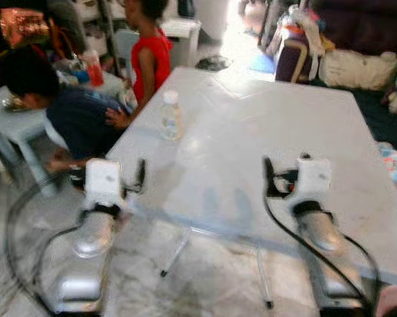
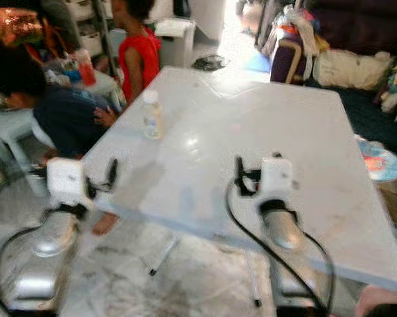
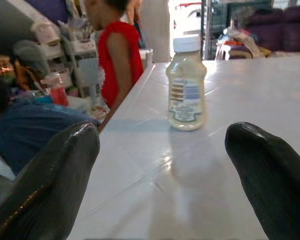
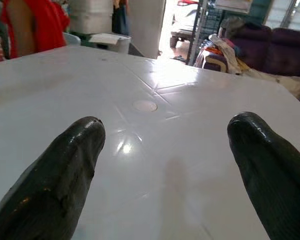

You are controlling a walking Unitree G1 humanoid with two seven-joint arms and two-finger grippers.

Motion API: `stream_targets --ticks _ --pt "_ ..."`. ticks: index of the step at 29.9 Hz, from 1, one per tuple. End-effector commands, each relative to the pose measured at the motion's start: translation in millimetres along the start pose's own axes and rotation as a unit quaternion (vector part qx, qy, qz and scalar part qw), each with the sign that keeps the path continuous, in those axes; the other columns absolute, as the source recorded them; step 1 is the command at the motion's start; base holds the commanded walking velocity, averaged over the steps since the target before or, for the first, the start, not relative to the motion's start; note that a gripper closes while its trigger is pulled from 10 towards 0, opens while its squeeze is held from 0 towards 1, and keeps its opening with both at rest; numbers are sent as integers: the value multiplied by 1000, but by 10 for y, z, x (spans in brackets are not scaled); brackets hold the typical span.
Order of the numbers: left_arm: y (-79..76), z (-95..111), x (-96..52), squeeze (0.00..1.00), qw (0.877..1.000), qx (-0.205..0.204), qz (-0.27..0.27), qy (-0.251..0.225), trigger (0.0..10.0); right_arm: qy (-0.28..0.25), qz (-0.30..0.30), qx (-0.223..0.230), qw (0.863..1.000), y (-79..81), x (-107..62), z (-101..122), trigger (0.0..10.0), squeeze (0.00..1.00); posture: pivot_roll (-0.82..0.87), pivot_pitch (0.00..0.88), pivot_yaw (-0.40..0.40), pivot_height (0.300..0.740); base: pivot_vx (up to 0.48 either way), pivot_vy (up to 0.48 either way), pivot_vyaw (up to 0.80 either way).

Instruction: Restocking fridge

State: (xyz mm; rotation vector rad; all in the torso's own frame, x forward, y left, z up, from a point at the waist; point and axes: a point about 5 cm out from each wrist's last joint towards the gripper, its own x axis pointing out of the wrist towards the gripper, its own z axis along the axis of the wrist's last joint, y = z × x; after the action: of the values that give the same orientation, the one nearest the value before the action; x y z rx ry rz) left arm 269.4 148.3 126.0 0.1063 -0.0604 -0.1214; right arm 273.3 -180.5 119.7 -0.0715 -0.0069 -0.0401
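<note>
Left gripper [image 3: 162,175] spread, facing blurry bottle [image 3: 185,82], apparently upright, white table [image 1: 264,132]

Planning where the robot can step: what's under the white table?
Under the table, folding metal legs stand on marbled floor. A person's bare foot shows at its left edge. The tabletop covers everything farther back.

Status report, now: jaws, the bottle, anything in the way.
Left gripper and right gripper: jaws open, empty, at the white table's near edge. Bottle upright ahead of the left gripper, untouched. Two people by the table's left side.
</note>
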Motion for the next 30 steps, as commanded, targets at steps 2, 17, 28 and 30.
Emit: stream_targets --ticks 2,17,28,30 --pt "82 1 0 0 1000 11 12 2 10000 -8 8 5 1000 61 17 39 10000 0 -11 0 -44 740 294 381 0" --pt "22 13 23 0 1000 10 3 -1 10000 -8 9 2 1000 69 20 24 10000 0 -13 0 -42 740 277 392 0" --pt "-24 6 27 0 1000 11 -5 0 10000 -9 11 1 1000 79 26 21 10000 0 -13 0 -44 740 293 372 0" --pt "-46 6 22 0 1000 7 -10 -1 10000 -9 11 0 1000 79 27 19 10000 0 -12 0 -45 740 163 0 0"
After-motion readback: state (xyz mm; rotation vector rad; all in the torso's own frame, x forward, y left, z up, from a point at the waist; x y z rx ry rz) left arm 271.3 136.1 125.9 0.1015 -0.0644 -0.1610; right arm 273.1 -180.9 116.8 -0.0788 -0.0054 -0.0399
